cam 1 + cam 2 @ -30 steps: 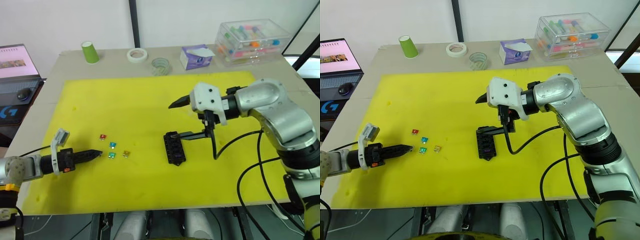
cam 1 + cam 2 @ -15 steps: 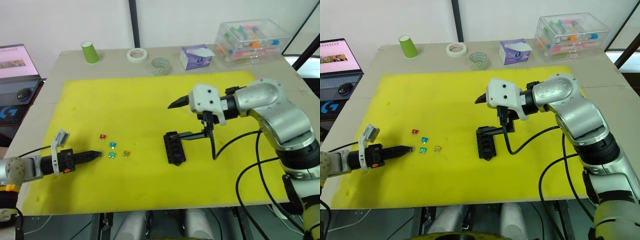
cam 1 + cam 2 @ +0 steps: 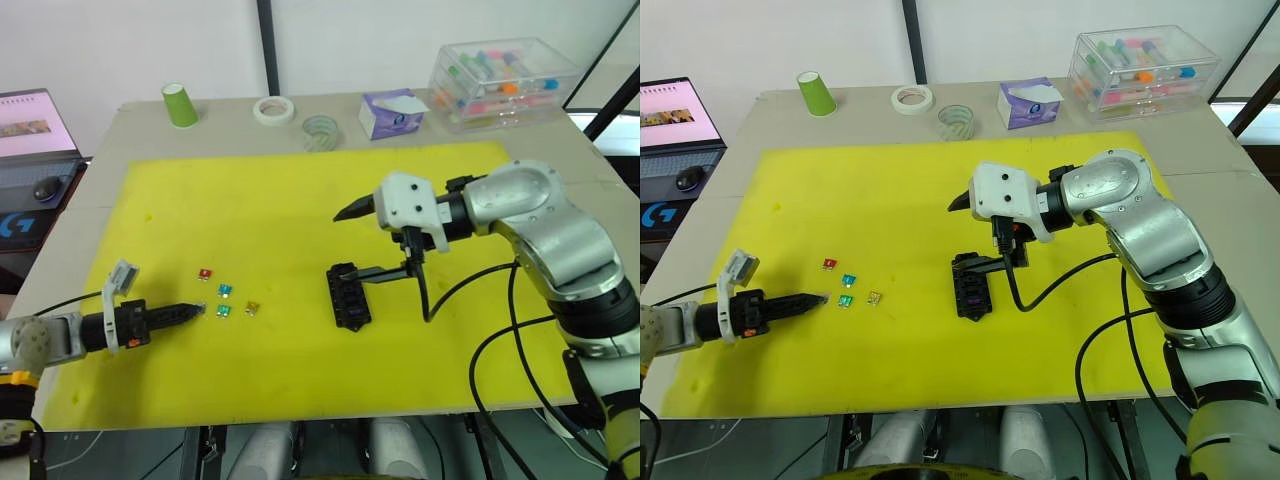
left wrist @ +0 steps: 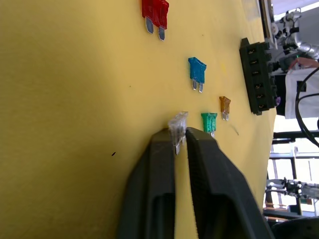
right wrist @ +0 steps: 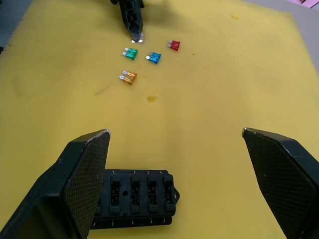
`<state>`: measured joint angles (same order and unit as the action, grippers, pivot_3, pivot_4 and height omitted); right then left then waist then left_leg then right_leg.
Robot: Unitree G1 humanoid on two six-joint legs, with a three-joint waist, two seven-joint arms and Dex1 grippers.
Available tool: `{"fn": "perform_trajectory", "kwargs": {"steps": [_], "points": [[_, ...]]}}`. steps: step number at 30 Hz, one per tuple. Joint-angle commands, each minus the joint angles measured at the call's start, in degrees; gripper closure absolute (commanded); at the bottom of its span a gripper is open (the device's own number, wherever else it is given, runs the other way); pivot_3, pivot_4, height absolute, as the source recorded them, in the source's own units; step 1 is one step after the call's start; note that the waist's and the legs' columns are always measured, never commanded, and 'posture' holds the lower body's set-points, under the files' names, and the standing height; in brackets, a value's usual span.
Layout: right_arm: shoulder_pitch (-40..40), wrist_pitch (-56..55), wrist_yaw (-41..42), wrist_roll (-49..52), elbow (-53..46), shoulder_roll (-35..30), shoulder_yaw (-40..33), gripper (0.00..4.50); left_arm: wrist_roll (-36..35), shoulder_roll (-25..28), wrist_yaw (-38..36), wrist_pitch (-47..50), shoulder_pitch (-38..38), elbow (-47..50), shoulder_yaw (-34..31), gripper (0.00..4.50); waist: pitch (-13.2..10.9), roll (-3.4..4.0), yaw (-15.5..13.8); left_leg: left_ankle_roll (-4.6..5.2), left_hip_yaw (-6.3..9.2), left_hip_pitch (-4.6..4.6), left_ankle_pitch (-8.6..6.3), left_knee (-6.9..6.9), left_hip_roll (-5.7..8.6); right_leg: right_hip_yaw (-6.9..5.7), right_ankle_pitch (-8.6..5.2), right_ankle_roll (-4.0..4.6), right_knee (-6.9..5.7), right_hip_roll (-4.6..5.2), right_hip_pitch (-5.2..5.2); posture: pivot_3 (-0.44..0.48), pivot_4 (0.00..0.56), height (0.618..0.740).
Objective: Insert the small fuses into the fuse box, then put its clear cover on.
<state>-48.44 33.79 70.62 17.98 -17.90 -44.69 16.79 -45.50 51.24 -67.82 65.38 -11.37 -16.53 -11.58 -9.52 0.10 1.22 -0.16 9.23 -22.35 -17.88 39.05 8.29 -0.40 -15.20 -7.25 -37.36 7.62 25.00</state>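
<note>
Left hand [image 4: 180,142] pinching grey fuse [image 4: 177,124] by plastic head, low over mat [image 3: 300,190], at 9 o'clock of green fuse [image 4: 209,121]. Red [image 4: 155,10], teal [image 4: 197,70], amber [image 4: 225,104] fuses lying nearby. Fuses likely featherlight, stiff, slippery; gripping across flat faces, blades free, looking safest. Right hand [image 5: 177,137] hanging spread wide, one finger well above box [image 3: 348,294], at 3 o'clock of fuses.

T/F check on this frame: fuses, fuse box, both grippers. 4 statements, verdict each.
1. The left gripper pinches a clear-grey fuse. True.
2. The right gripper is shut on the fuse box. False: its fingers are wide open, one well above the box.
3. Red, teal, green and amber fuses lie on the yellow mat. True.
4. The red fuse sits in the fuse box. False: it lies loose on the mat.
</note>
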Motion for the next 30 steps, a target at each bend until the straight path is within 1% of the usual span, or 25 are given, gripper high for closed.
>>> {"fn": "perform_trajectory", "kwargs": {"steps": [1, 5, 10, 15, 17, 18, 20, 22, 23, 25, 27, 30], "points": [[-2.02, -0.83, 0.49, -0.37, -0.79, -0.17, -0.81, 0.0, 2.81, 0.9, 0.87, 0.04, 1.96, -1.75, 1.37, 4.46, 0.0, 0.0, 0.01, 0.0, 0.0, 0.0, 0.0, 0.0, 0.0, 0.0, 0.0, 0.0, 0.0, 0.0, 0.0, 0.0, 0.15, 0.74], [-1.78, -0.88, 0.61, -0.57, -1.01, -0.11, -0.92, 0.0, 2.96, 1.14, 1.14, -0.35, 2.12, -1.69, 1.25, 4.46, 0.0, 0.0, 0.01, 0.0, 0.0, 0.0, 0.0, 0.0, 0.0, 0.01, 0.0, 0.0, -0.01, 0.0, 0.0, 0.0, 0.15, 0.74], [-1.83, -1.06, 0.67, -0.78, -0.85, 0.21, -0.81, 0.0, 2.15, 1.45, 1.52, -0.32, 1.46, -2.04, -0.47, 4.46, 0.0, 0.0, 0.03, 0.0, 0.0, 0.0, 0.0, 0.0, 0.0, 0.01, 0.0, 0.0, -0.04, -0.01, 0.02, 0.0, 0.15, 0.74], [-1.96, -0.91, 0.59, -1.02, -0.27, 0.53, -0.92, 0.0, 2.02, 2.69, 1.36, -1.62, 0.8, -0.19, -2.14, 4.46, 0.0, 0.0, 0.11, 0.0, -0.01, 0.0, 0.0, 0.0, -0.01, 0.04, 0.0, 0.0, -0.07, -0.02, 0.06, 0.0, 0.15, 0.74], [-1.7, -0.33, 0.66, -0.68, -0.19, 0.25, -1.36, 0.0, -0.73, 3.33, 2.11, -0.78, -0.4, 3.41, -6.13, 4.46, -0.02, -0.04, 0.05, 0.0, -0.01, 0.0, 0.0, 0.0, -0.01, 0.04, 0.0, 0.0, -0.08, -0.02, 0.06, 0.0, 0.15, 0.74], [-1.5, 0.55, 0.66, -0.04, -0.26, 0.21, -1.71, 0.0, -2.67, 3.75, 2.23, -0.24, -0.57, 6.95, -8.47, 4.46, -0.02, -0.04, 0.02, 0.0, 0.0, -0.01, 0.0, 0.01, -0.01, 0.04, 0.0, 0.0, -0.08, -0.02, 0.07, 0.0, 0.15, 0.74], [-1.59, 6.43, -0.48, 2.95, -0.33, 0.94, -3.09, 0.0, -7.62, 4.09, 3.66, 2.0, -1.31, 17.18, -12.48, 4.46, -0.04, -0.15, -0.16, 0.0, 0.01, -0.07, 0.0, 0.06, -0.01, 0.04, 0.0, 0.0, -0.08, -0.02, 0.09, 0.0, 0.15, 0.74], [-2.53, 12.44, -1.94, 6.58, -0.08, 2.34, -4.99, 0.0, -11.08, 3.56, 4.97, 2.29, -1.67, 26.39, -14.28, 4.46, -0.04, -0.15, -0.56, 0.0, 0.02, -0.11, 0.0, 0.1, 0.0, 0.05, 0.0, 0.0, -0.06, 0.02, 0.06, 0.0, 0.15, 0.74], [-3.16, 14.77, -2.45, 8.09, -0.03, 2.86, -5.81, 0.0, -12.71, 2.8, 6.17, 2.46, -2.26, 29.36, -14.79, 4.46, -0.04, -0.15, -0.62, 0.0, 0.02, -0.11, 0.0, 0.12, 0.0, 0.05, 0.0, 0.0, -0.04, 0.02, 0.04, 0.0, 0.15, 0.74], [-4.92, 19.12, -3.58, 10.98, 0.31, 3.99, -7.38, 0.0, -15.14, 1.14, 9.18, 1.92, -4.45, 34.09, -14.78, 4.46, -0.04, -0.14, -0.64, 0.0, 0.02, -0.08, 0.0, 0.12, 0.01, 0.05, 0.01, 0.01, -0.01, 0.03, -0.02, 0.0, 0.15, 0.74], [-7.8, 24.96, -4.46, 15.21, 1.16, 5.43, -9.11, 0.0, -16.08, -1.27, 10.83, -1.3, -7.45, 39.58, -12.6, 4.46, -0.03, -0.15, -0.51, 0.0, 0.03, -0.07, 0.0, 0.12, 0.0, 0.05, 0.01, 0.01, -0.03, 0.02, -0.01, 0.0, 0.15, 0.74], [-10.84, 31.88, -6.68, 20.52, 2.16, 7.64, -11.88, 0.0, -16.4, -5.02, 13.0, -4.9, -10.64, 44.07, -9.23, 4.46, -0.03, -0.16, -0.39, 0.0, 0.03, -0.06, 0.0, 0.1, 0.0, 0.05, 0.01, 0.01, -0.03, 0.01, -0.01, 0.0, 0.15, 0.74]]}}
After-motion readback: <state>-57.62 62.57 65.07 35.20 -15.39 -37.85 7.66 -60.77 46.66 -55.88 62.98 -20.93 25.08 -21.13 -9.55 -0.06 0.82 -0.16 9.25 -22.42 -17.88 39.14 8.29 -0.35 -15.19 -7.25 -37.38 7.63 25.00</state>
